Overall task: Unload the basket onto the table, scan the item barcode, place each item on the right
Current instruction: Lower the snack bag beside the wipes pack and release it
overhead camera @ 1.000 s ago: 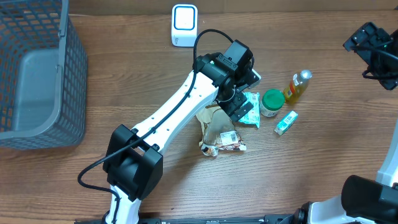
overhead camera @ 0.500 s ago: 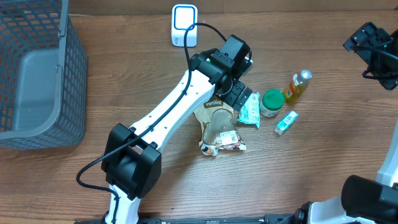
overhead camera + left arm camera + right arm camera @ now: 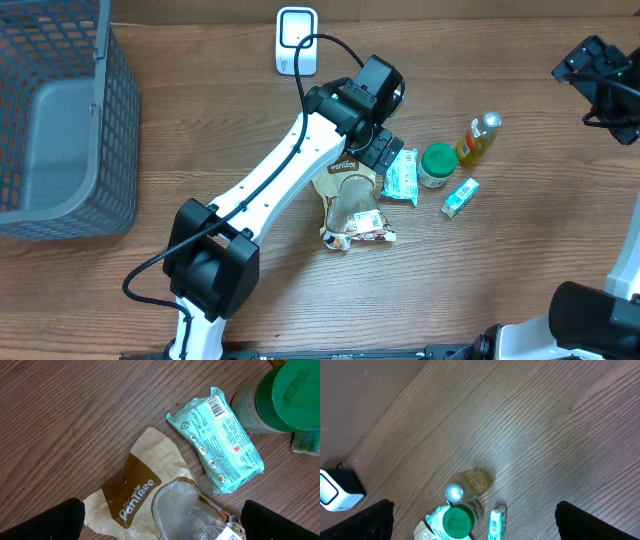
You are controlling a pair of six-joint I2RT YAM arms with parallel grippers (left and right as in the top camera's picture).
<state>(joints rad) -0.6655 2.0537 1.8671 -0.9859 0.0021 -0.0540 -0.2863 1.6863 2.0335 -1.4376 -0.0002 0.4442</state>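
Since the left gripper [image 3: 383,152] has been drawn back from the teal packet [image 3: 215,442] with jaws apart and empty, the packet is left on the bench [image 3: 75,410] beside the brown bag [image 3: 145,490], unscanned.

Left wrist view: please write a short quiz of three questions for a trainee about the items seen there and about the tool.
1. True or false: the printed barcode on the teal plastic packet faces upward.
2. Which item bears the word PanTree? A) the brown paper bag with a clear window; B) the round jar with a green lid; C) the yellow bottle.
3. Fill in: the jaws of the left tool stand ___.
Key: 1 true; 2 A; 3 open.
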